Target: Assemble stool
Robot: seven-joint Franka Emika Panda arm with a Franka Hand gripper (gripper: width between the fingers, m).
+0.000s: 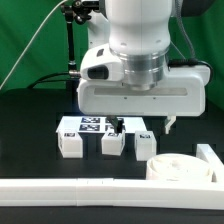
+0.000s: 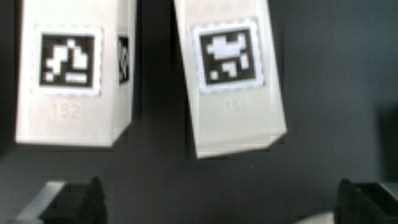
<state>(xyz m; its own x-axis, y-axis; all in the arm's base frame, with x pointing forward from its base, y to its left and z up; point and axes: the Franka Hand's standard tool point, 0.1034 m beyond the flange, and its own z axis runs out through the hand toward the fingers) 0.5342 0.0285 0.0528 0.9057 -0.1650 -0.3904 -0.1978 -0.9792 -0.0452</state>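
Behind the long white rail (image 1: 60, 187), the arm (image 1: 140, 60) fills most of the exterior view, its top cut off. Just behind the rail, toward that view's right, lies the round seat disc (image 1: 180, 168). Three blocky legs (image 1: 112, 144) sit farther behind the rail, with the marker board (image 1: 85, 123) partly hidden beyond them. The gripper (image 1: 143, 127) hangs over the legs with its jaws spread wide, gripping nothing. In the wrist view its fingertips (image 2: 71, 200) are dark and blurred.

two white stool legs lie side by side, not touching, on the dark table (image 2: 347, 90). leg a (image 2: 71, 100) is cut off by the frame edge. leg b (image 2: 235, 105) lies slightly askew to it, opposite the gap of the gripper (image 2: 222, 205). each leg bears a square black-and-white tag (image 2: 226, 52). the dark fingertips (image 2: 68, 203) stand wide apart, touching neither leg.
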